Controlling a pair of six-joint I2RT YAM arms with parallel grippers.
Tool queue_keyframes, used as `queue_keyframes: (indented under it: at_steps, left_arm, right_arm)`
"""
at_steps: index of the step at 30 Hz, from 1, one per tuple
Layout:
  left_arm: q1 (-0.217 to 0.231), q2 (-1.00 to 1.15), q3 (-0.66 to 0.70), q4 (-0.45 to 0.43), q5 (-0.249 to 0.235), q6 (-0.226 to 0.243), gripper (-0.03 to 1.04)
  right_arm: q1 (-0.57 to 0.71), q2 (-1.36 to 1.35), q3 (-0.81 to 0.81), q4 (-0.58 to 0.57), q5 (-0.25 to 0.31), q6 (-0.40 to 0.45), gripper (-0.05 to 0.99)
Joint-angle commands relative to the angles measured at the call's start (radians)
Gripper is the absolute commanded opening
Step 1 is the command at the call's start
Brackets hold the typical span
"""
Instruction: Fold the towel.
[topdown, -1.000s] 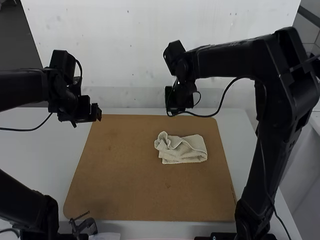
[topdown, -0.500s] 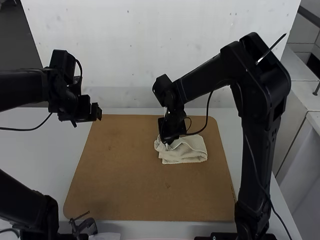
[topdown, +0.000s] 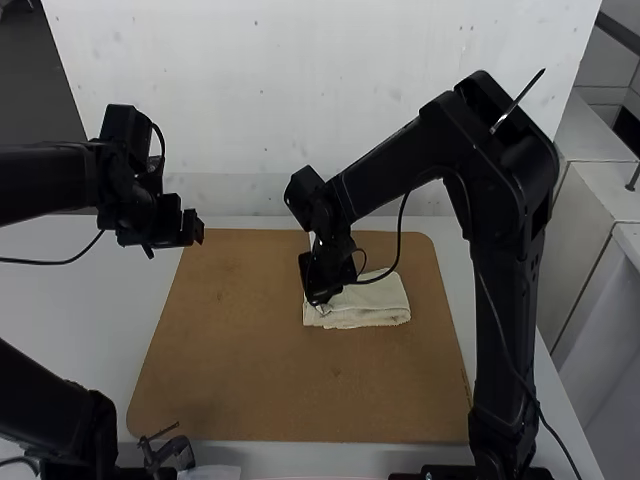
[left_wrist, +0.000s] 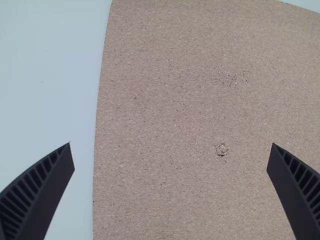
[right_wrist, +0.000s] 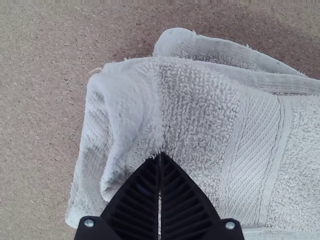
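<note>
My right gripper (topdown: 320, 302), fingers pressed together, contacts the towel (topdown: 378, 304) near the middle of the board (topdown: 250, 370); my left gripper (topdown: 198, 229) is spread.

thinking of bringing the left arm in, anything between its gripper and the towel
Partly: the right gripper is down on the towel's end facing the left gripper and might block a grasp there. Otherwise, nothing visible stands in its way across the board.

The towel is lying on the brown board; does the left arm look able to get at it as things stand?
Probably not easily: the right arm has its shut jaws at the towel, on the end nearest the left arm, though the board in between looks free.
</note>
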Motion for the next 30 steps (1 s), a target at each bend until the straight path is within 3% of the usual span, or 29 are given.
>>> queue_keyframes:
  at_steps: [1, 4, 5, 10, 12, 18, 25, 30]
  left_arm:
    - [0.0, -0.021, -0.01, 0.018, 0.011, 0.014, 1.01]
    - [0.003, -0.023, -0.015, 0.023, 0.011, 0.014, 1.01]
    - [0.005, -0.024, -0.015, 0.023, 0.013, 0.014, 1.01]
    - [0.005, -0.044, -0.013, 0.026, 0.014, 0.014, 1.01]
    - [0.003, -0.049, -0.013, 0.031, 0.014, 0.015, 1.01]
    - [-0.006, -0.066, -0.019, 0.031, 0.019, 0.015, 1.01]
    - [-0.027, -0.113, -0.062, 0.06, 0.019, 0.015, 1.01]
    - [-0.034, -0.165, -0.088, 0.078, 0.019, 0.015, 1.01]
  right_arm:
    - [-0.001, -0.009, 0.032, 0.01, 0.005, 0.015, 0.02]
    - [-0.011, -0.038, 0.032, 0.007, 0.005, 0.015, 0.02]
    - [-0.017, -0.053, 0.033, 0.005, 0.005, 0.014, 0.09]
    - [-0.06, -0.154, 0.037, -0.018, 0.002, 0.006, 0.77]
    - [-0.093, -0.187, 0.029, -0.024, 0.002, -0.009, 0.96]
    - [-0.246, -0.326, -0.065, -0.001, 0.003, -0.057, 0.97]
    - [-0.504, -0.55, -0.289, 0.183, -0.031, -0.178, 0.97]
    - [-0.608, -0.756, -0.428, 0.26, -0.055, -0.225, 0.97]
